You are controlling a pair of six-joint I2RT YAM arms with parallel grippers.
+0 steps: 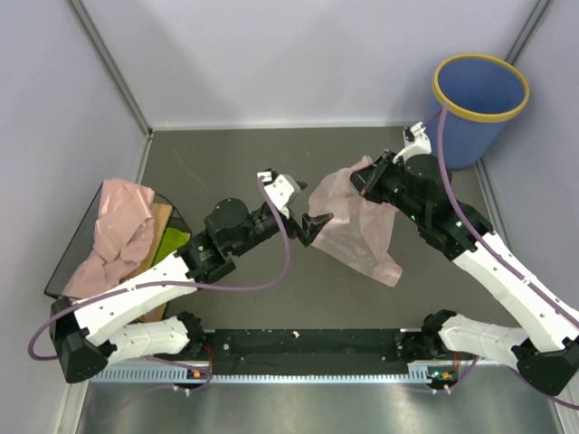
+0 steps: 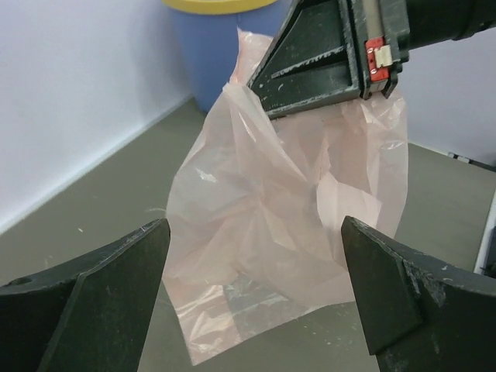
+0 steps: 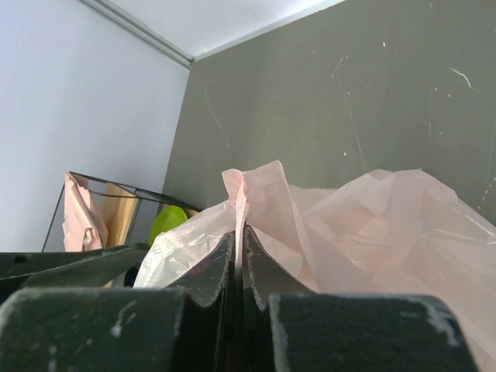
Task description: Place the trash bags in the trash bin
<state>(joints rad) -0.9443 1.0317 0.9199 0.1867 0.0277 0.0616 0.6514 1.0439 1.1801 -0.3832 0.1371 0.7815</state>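
Observation:
My right gripper (image 1: 362, 181) is shut on the top edge of a pale pink trash bag (image 1: 357, 228) and holds it up so it hangs to the table in the middle. In the right wrist view the bag (image 3: 372, 225) is pinched between the shut fingers (image 3: 221, 267). My left gripper (image 1: 306, 217) is open and empty just left of the bag; in the left wrist view the bag (image 2: 287, 225) hangs between and beyond its spread fingers (image 2: 116, 287). The blue trash bin (image 1: 478, 104) with a yellow rim stands at the back right. More pink bags (image 1: 118, 235) lie on the left.
A dark tray (image 1: 68, 262) at the left edge bears the pile of bags, a wooden board (image 1: 161, 221) and a green bowl (image 1: 172, 242). Grey walls close the table at the back and both sides.

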